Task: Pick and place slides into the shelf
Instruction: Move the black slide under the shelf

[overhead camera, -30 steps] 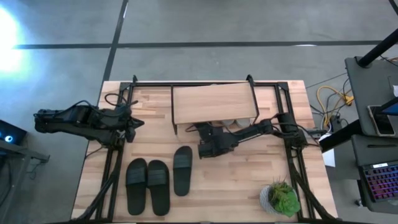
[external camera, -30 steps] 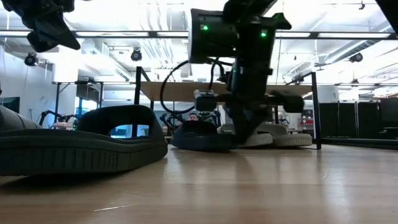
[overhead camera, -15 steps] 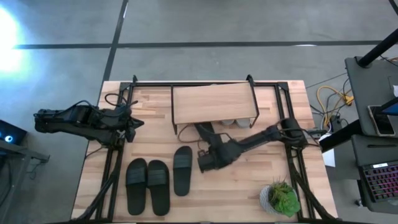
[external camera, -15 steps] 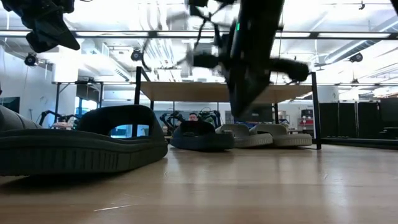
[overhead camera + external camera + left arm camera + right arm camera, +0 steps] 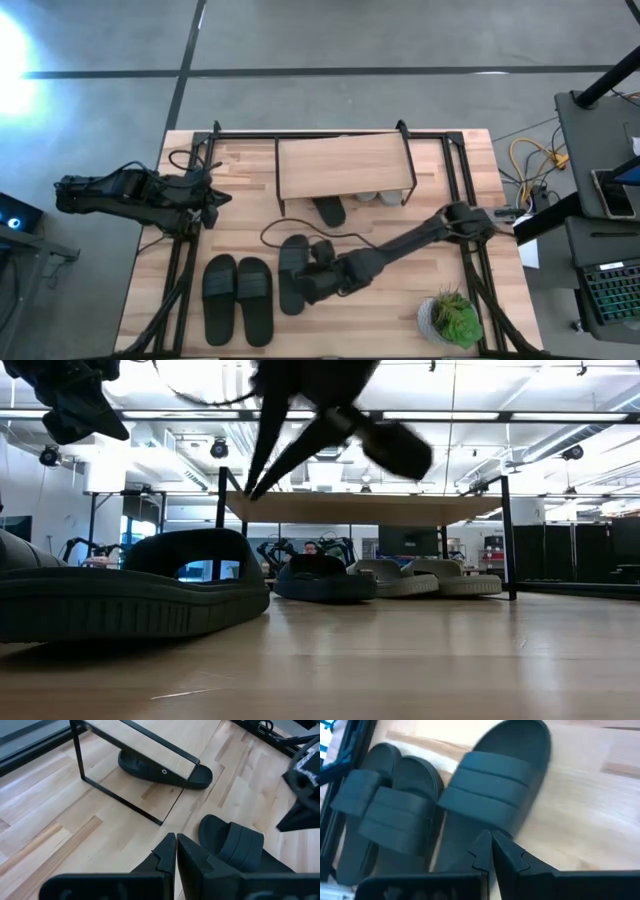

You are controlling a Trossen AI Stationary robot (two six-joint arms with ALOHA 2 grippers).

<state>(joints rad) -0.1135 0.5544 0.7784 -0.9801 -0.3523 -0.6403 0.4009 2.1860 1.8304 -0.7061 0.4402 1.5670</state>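
The shelf (image 5: 345, 168) stands at the table's far middle, its plank top (image 5: 370, 508) on thin black legs. Beneath it lie one black slide (image 5: 328, 210) (image 5: 320, 580) (image 5: 165, 767) and two light grey slides (image 5: 378, 197) (image 5: 425, 578), soles on the table. Three dark slides lie flat nearer: a pair (image 5: 237, 299) (image 5: 385, 815) and a single one (image 5: 292, 272) (image 5: 495, 785) (image 5: 235, 842). My right gripper (image 5: 312, 283) (image 5: 490, 845) hovers shut above the single slide's heel end. My left gripper (image 5: 208, 205) (image 5: 176, 845) waits shut at the table's left, raised.
A potted green plant (image 5: 455, 318) stands at the table's near right corner. Black frame rails (image 5: 185, 270) run along both sides of the table. Bare wood lies between the single slide and the plant. The right arm (image 5: 320, 410) shows blurred, high above the table.
My right gripper has drawn back from the black slide under the shelf's front, risen, and swung toward the table's near edge and left until it is over the single dark slide. The black slide stays beneath the shelf.
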